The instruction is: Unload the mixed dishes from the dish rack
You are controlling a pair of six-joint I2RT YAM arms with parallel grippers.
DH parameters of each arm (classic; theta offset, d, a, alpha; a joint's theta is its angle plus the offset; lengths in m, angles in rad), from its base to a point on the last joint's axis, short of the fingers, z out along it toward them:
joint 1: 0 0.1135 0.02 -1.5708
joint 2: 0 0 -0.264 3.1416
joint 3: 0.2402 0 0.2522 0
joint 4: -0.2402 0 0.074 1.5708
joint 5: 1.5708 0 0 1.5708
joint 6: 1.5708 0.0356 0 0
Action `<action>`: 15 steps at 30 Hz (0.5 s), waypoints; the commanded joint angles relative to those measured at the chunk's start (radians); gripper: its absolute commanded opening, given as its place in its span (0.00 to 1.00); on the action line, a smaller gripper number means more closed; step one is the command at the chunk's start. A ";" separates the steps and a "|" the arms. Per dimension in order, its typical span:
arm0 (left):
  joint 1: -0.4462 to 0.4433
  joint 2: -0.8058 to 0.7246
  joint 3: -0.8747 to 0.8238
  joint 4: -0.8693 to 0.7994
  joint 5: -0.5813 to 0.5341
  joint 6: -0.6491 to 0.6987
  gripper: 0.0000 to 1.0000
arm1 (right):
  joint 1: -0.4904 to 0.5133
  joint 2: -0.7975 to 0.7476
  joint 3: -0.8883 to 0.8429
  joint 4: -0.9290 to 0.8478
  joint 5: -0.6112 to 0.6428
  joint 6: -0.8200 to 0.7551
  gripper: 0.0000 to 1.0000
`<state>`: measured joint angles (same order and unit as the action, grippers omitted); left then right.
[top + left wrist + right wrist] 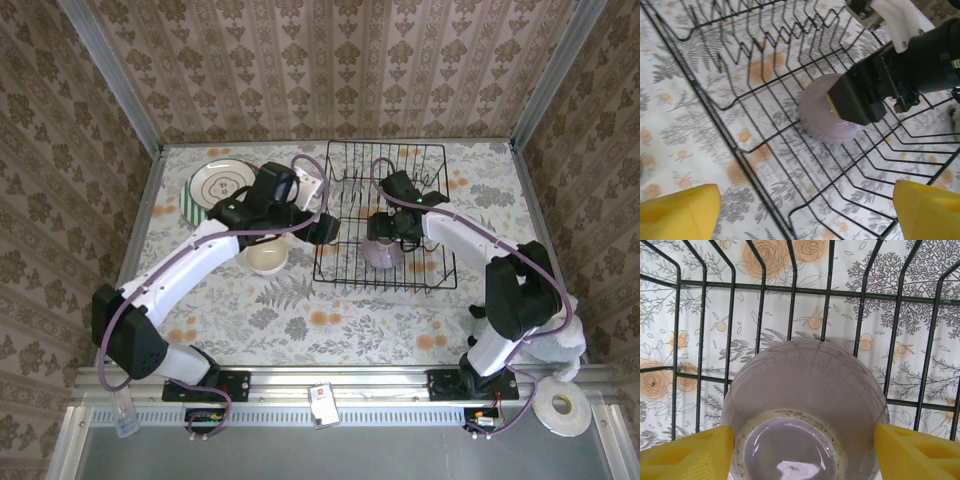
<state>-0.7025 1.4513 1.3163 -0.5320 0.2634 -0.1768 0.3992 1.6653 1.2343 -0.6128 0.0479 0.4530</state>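
Lavender bowl (383,254) sits in the lower middle of the dish rack (350,190), upside down. In the right wrist view its foot ring faces the lens and its wall (805,385) spreads out below, with rack wires (790,288) behind it. Cannot tell if it rests on the wires or is raised off them.

Right gripper (386,230) is directly over the bowl. Yellow fingers, one lower left (687,455) and one lower right (917,452), straddle the bowl, and are opening: letting go of the bowl.

In the left wrist view the bowl (815,117) shows through the wires at centre frame, with the black body of the right gripper (860,97) covering its right side.

Left gripper (325,228) is at the rack's left wall, just beside it. Its fingers, in the lower left corner (680,212) and lower right corner (927,210), are spread wide with nothing between them.

Outside the rack, on the floral table (330,320):
- Cream cup (267,258) is left of the rack, under the left arm.
- Stack of plates (218,183) is at upper left, a ring-patterned one on top and a green-white striped rim beneath.
- Tape roll (560,410) is at bottom right, off the table.
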 commanded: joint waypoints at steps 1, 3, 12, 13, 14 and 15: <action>-0.029 0.044 0.057 -0.024 0.029 -0.040 0.87 | -0.027 -0.086 0.021 -0.033 -0.048 0.017 0.81; -0.044 0.073 0.078 -0.026 0.030 -0.055 0.85 | -0.056 -0.140 0.028 -0.030 -0.070 0.024 0.88; -0.124 0.269 0.212 -0.078 0.023 -0.133 0.84 | -0.192 -0.427 -0.070 -0.049 -0.144 0.060 1.00; -0.130 0.299 0.234 -0.092 0.022 -0.139 0.84 | -0.201 -0.455 -0.092 -0.047 -0.160 0.069 1.00; -0.134 0.332 0.257 -0.103 0.022 -0.148 0.84 | -0.207 -0.478 -0.113 -0.042 -0.176 0.073 1.00; -0.135 0.359 0.276 -0.113 0.022 -0.157 0.84 | -0.212 -0.496 -0.132 -0.039 -0.187 0.077 1.00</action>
<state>-0.8314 1.7542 1.5433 -0.5808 0.2756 -0.2821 0.1982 1.1946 1.1587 -0.6292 -0.0700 0.4995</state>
